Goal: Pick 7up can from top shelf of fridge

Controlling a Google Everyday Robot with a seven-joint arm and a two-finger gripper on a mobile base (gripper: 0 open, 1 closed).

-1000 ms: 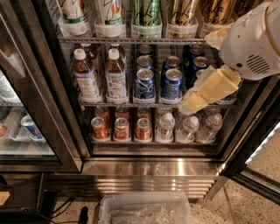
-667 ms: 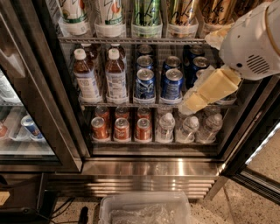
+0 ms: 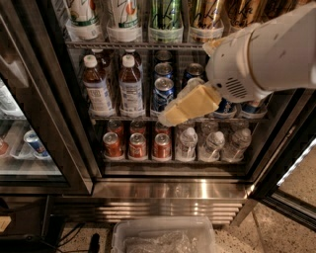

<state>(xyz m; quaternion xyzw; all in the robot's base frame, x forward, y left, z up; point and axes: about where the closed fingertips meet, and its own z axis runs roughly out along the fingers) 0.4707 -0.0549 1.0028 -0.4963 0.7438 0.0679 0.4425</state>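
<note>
The fridge [image 3: 168, 190] stands open in front of me. Its top shelf [image 3: 133, 44] holds a row of tall cans in clear cups; their tops are cut off by the frame. Two are white with green lettering: one at the far left [image 3: 81, 15], and the 7up can [image 3: 123, 15] beside it, which shows a red spot. An all-green can [image 3: 165, 15] and gold cans [image 3: 205, 17] follow to the right. My gripper [image 3: 168, 117], cream-coloured on a white arm, points down-left in front of the middle rack, below the top shelf and right of the 7up can. It holds nothing.
The middle rack holds brown bottles [image 3: 96, 81] and blue cans [image 3: 163, 91]. The bottom rack holds red cans [image 3: 137, 146] and clear water bottles [image 3: 187, 143]. A neighbouring cooler [image 3: 24, 143] is at the left, a plastic bin [image 3: 163, 237] on the floor, the open door [image 3: 291, 197] at the right.
My arm and gripper have moved left across the middle rack, now covering the blue cans. The cans and bottles have not moved.
</note>
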